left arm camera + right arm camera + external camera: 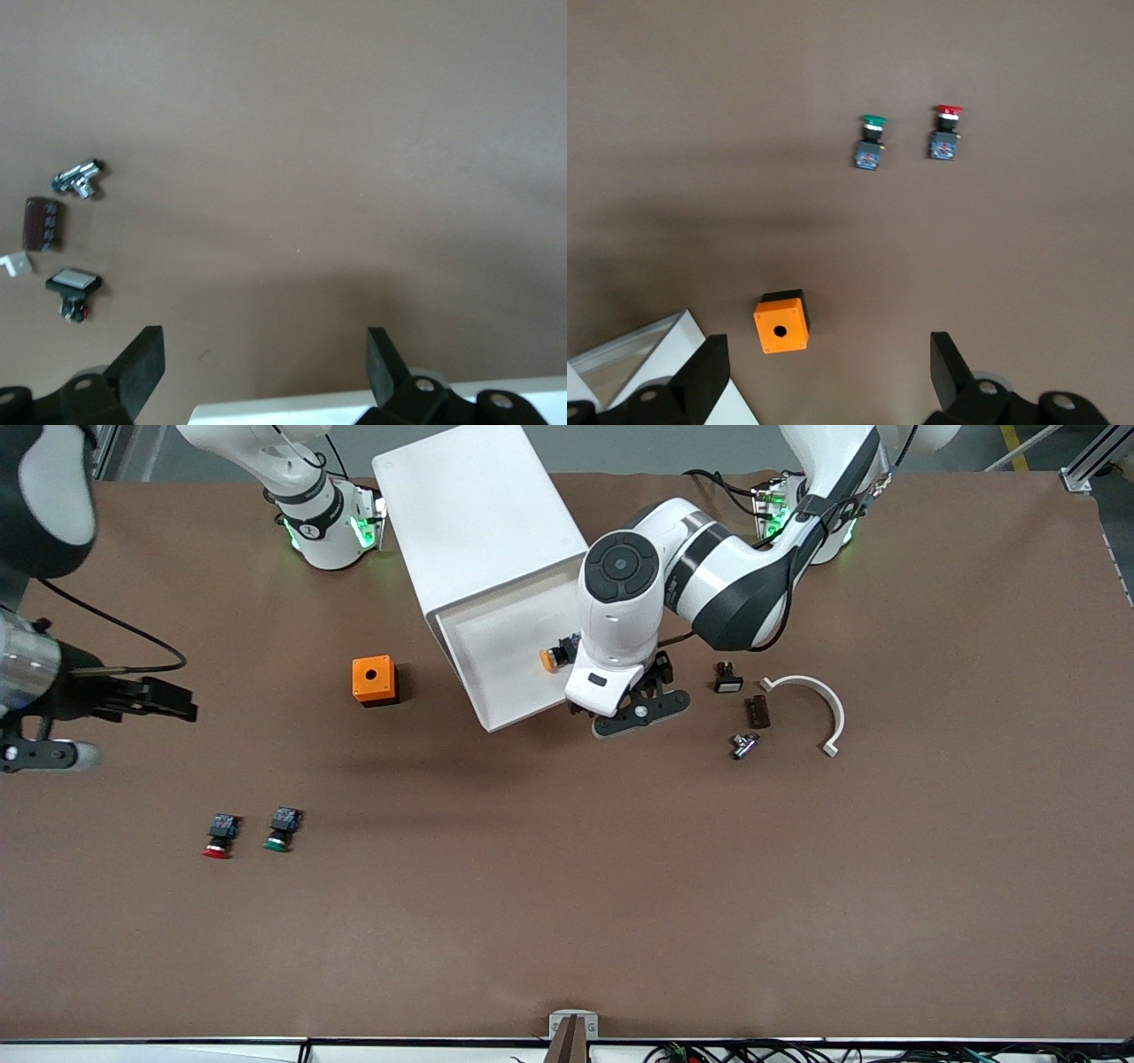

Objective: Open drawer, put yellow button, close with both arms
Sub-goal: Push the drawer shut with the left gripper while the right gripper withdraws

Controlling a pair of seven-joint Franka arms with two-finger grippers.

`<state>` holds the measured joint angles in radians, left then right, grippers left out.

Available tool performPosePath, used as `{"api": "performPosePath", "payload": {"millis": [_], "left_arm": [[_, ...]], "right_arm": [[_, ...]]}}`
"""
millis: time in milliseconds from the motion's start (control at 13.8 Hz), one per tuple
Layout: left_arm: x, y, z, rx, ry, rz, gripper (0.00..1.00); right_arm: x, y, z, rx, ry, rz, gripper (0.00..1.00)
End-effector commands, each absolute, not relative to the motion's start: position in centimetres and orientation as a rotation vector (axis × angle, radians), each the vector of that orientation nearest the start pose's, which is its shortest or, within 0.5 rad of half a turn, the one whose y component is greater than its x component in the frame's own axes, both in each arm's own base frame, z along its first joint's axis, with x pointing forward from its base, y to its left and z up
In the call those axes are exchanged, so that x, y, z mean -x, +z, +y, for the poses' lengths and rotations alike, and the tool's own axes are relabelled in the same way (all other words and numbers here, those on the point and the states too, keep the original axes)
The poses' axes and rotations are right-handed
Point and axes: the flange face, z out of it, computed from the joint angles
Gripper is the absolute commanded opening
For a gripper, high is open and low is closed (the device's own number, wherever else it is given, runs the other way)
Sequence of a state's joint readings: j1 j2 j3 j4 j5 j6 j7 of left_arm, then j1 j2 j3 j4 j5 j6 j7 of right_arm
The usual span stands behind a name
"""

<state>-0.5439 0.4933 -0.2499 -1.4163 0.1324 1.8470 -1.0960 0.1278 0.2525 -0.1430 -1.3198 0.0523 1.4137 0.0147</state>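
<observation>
The white cabinet [478, 514] lies at the table's back middle. Its uppermost drawer [496, 677] is pulled out, showing its white tray. The yellow button [555, 657] lies in the tray by the side wall toward the left arm's end, partly hidden by the left arm's hand. My left gripper [633, 707] is open and empty over the drawer's front corner; in the left wrist view [266, 345] the drawer's white edge [292, 412] shows between the fingers. My right gripper [182, 701] is open and empty, up over the right arm's end of the table, also in its wrist view [828, 354].
An orange box [374, 679] with a hole stands beside the drawer [780, 325]. A red button [219, 837] and a green button [282, 830] lie nearer the camera. A white-capped switch [728, 678], brown block [756, 711], metal part [744, 745] and curved white bracket [819, 700] lie beside the left gripper.
</observation>
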Motion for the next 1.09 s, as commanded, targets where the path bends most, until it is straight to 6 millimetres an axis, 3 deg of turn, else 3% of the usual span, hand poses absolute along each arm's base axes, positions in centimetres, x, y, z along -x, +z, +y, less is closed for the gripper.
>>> {"api": "performPosePath", "payload": {"millis": [0, 145, 651, 796, 1013], "left_arm": [[-51.3, 40.0, -48.3, 3.094, -0.019, -0.405, 1.00], [-50.5, 39.0, -49.2, 3.102, -0.024, -0.374, 1.00], [-47.9, 36.5, -51.3, 3.099, -0.066, -0.287, 1.00], [-47.1, 36.5, -52.0, 3.103, -0.037, -0.381, 1.00], [-44.2, 36.2, -54.1, 3.109, 0.043, -0.484, 1.00]], "right_arm": [[-60.6, 58.8, -0.8, 3.127, 0.267, 0.047, 1.00], [-60.7, 58.4, -1.8, 3.187, 0.289, -0.032, 1.00], [-60.8, 58.0, -1.5, 3.175, 0.305, -0.055, 1.00], [-60.8, 57.9, -1.6, 3.103, 0.294, -0.027, 1.00], [-60.7, 58.0, -2.5, 3.092, 0.294, -0.032, 1.00]]}}
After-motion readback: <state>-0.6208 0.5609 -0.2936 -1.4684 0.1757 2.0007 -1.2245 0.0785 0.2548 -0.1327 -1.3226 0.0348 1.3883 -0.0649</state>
